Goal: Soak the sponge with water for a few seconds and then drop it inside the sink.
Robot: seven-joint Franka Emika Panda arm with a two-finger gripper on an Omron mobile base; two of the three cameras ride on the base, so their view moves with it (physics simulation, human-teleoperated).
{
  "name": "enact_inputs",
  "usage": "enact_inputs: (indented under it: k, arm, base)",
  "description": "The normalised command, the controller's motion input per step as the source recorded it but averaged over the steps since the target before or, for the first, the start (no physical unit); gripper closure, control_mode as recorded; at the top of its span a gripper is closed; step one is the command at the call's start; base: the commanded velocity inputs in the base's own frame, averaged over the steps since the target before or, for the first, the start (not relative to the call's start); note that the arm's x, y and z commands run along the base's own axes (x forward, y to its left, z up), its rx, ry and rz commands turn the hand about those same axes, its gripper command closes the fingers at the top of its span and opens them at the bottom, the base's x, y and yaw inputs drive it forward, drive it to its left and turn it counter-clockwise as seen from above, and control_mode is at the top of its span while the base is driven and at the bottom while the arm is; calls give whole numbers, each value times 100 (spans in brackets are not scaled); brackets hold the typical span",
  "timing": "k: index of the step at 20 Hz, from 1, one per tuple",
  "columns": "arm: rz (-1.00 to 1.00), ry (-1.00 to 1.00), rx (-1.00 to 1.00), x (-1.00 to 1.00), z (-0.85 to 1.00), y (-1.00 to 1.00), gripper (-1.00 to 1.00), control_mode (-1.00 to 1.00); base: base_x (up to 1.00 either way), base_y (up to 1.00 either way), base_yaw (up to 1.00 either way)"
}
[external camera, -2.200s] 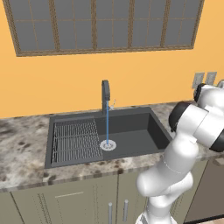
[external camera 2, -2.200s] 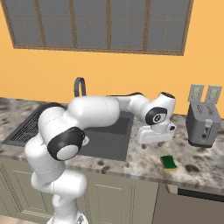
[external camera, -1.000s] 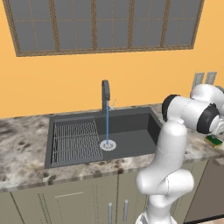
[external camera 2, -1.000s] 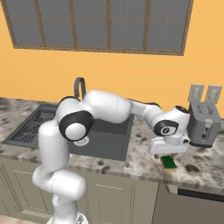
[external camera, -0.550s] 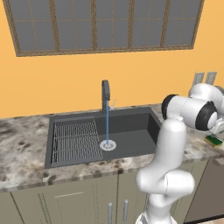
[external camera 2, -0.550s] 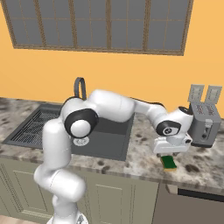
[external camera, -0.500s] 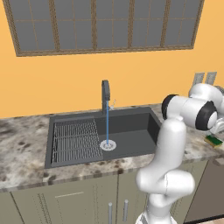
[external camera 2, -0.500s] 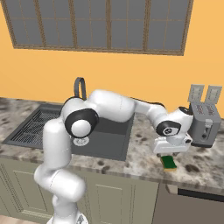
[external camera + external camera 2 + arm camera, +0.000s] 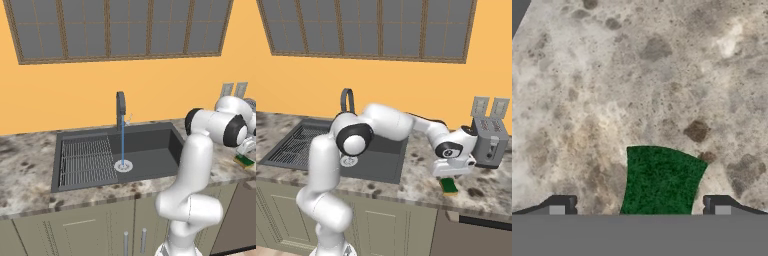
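Note:
The sponge (image 9: 448, 186) lies flat on the speckled counter right of the sink, green face up with a yellow edge; it also appears as a green patch (image 9: 661, 181) and at the far right (image 9: 245, 161). My gripper (image 9: 451, 173) hangs just above it, open, its two dark fingertips (image 9: 562, 204) standing either side of the sponge without touching it. The dark grey sink (image 9: 150, 155) holds a wire rack (image 9: 85, 161) on its left. From the dark faucet (image 9: 120, 105) a thin blue stream of water (image 9: 122, 145) falls onto the round drain (image 9: 123, 166).
A silver toaster (image 9: 488, 144) stands on the counter just behind and right of the sponge, below two wall outlets (image 9: 490, 107). The counter's front edge runs close in front of the sponge. My arm stretches across the sink's right side.
In the last second the arm has barely moved and the gripper has stayed open over the sponge. Earlier it swung right from the sink's edge to the sponge.

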Motion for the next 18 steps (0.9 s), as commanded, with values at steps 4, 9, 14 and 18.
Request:
enact_inputs:
  k: [4,9,14,18]
  arm:
    - [0,-3,0,8,-15,-25,-100,-100]
    - [0,0,0,0,-3,-16,-100,-100]
    - [0,0,0,0,-1,0,-100,-100]
    - [-4,0,0,0,0,18,-100,-100]
  base:
    - [0,0,0]
    - [0,0,0]
    - [0,0,0]
    - [0,0,0]
